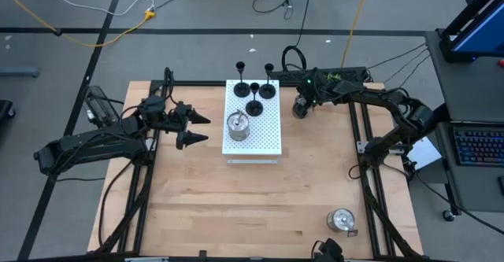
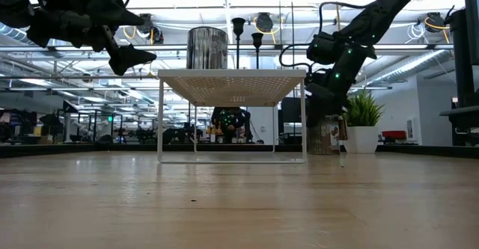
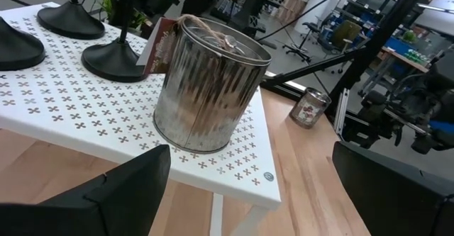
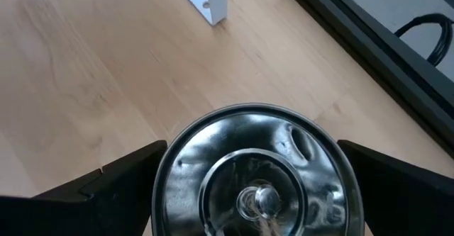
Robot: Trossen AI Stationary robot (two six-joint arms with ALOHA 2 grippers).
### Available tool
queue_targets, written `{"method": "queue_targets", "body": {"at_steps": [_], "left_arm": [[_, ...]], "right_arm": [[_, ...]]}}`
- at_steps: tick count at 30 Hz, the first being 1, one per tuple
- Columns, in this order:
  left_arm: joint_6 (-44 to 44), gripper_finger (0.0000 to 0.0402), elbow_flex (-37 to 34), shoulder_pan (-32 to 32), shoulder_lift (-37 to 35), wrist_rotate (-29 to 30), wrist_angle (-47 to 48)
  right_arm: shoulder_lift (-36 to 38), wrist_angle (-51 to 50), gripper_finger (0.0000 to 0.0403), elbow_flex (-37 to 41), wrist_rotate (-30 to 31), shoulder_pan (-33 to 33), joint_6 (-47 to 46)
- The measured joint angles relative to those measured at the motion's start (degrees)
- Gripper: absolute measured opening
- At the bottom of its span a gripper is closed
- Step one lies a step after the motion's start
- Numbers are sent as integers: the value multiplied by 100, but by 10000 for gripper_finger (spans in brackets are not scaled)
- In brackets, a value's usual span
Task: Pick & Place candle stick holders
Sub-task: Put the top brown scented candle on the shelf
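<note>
Landmark: white perforated board [image 1: 264, 132].

Nearest, well in front of the board and to its right, 1 silver holder [image 1: 341, 220] on the wooden surface [image 1: 236, 207].

On the board: 1 silver holder [image 1: 237, 126] at its left side, 3 black holders [image 1: 254, 107] behind it.

Left gripper [image 1: 198, 128] just left of the board, raised, fingers spread, empty.

Right gripper [image 1: 300, 109] right of the board's far corner, pointing down, jaws wide apart either side of another silver holder [image 4: 259, 176]; contact unclear.
</note>
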State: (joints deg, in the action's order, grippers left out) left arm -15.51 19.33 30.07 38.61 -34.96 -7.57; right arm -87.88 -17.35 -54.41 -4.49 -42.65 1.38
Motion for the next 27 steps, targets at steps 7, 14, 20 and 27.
{"method": "queue_targets", "body": {"at_steps": [7,14,20,27], "left_arm": [[37,399,0,2,0,-3,0],[37,399,0,1,-2,-7,0],[63,399,0,0,-1,-9,0],[38,399,0,1,-1,-11,0]], "right_arm": [[0,0,392,0,5,0,-223],[0,40,391,39,0,0,-228],[-2,392,391,419,24,0,-472],[-2,816,391,455,-3,0,-629]]}}
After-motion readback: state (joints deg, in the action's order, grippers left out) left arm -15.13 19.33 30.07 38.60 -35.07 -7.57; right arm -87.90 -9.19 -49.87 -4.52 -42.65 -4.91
